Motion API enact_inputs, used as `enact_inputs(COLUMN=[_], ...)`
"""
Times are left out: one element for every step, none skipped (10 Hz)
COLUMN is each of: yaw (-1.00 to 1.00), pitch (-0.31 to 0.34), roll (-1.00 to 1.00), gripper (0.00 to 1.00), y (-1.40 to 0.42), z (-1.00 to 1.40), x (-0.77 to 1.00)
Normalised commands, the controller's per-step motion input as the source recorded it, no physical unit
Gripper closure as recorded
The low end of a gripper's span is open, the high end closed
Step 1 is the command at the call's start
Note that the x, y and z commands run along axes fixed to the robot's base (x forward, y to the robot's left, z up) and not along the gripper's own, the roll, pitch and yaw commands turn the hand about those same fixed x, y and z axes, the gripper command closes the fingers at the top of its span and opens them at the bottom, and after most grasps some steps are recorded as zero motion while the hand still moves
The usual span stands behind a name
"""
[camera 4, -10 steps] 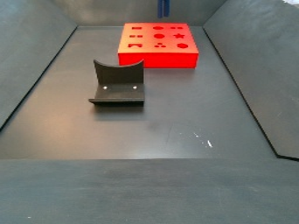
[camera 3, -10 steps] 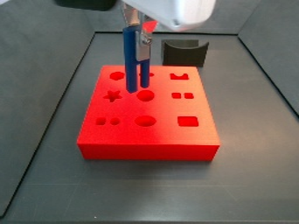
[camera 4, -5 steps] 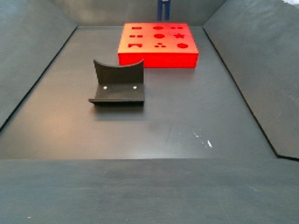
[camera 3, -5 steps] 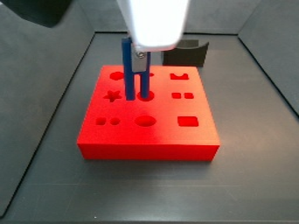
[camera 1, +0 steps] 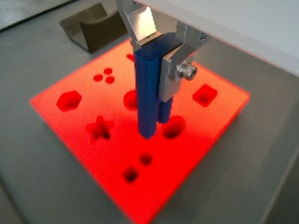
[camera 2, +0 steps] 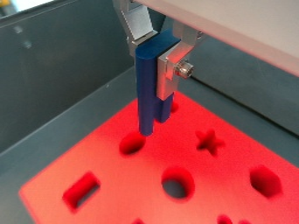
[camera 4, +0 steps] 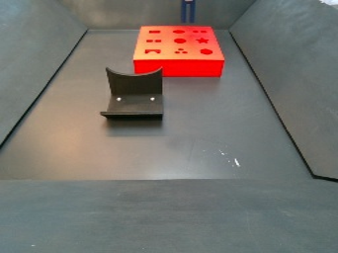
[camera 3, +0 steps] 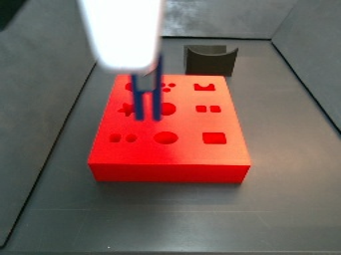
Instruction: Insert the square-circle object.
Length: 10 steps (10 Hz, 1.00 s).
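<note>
The square-circle object, a long dark blue peg of two parallel rods [camera 1: 149, 96], hangs upright in my gripper [camera 1: 156, 54], whose silver fingers are shut on its upper part. It also shows in a wrist view [camera 2: 152, 87]. Its lower end is close above the top of the red block [camera 1: 82, 122], beside a round hole [camera 1: 173, 131]. In a side view the peg [camera 3: 147, 98] stands over the middle of the red block [camera 3: 170, 149], and its upper part is hidden by my blurred white gripper body [camera 3: 123, 35]. In a side view only the peg's tip [camera 4: 188, 10] shows above the red block [camera 4: 180, 61].
The red block has several shaped holes: star [camera 3: 131, 110], circle [camera 3: 166, 137], squares. The dark grey fixture with a curved back stands on the floor away from the block [camera 4: 132, 94], behind it in a side view [camera 3: 210, 58]. Grey walls enclose the floor.
The gripper has come down with the peg and shifted a little left in the side view; the peg's lower end is now nearer the block's top.
</note>
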Motion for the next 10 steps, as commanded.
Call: enact_inputs(yaw=[-0.02,0.00,0.00,-0.03,-0.03,-0.07,-0.05,-0.05,-0.06,-0.05], pitch=[-0.011,-0.030,0.000,0.000,-0.014,-0.053,-0.089,-0.146,-0.186,-0.179], roll=[0.08,0.06,0.05,0.02,0.00,0.00,0.00,-0.04,-0.04,-0.04], gripper=[1.00,1.00,1.00,1.00,1.00,1.00,1.00,1.00,1.00,1.00], y=[-0.16,-0.10,-0.02,0.00,0.00,0.00,0.00,0.00,-0.02,0.00], z=[-0.05,-0.11,-0.12,-0.15,-0.21,-0.24,-0.25,-0.24,-0.22,-0.20], x=[-0.31,-0.25,-0.10,-0.05,-0.13,-0.12,-0.19,-0.17,-0.19,-0.20])
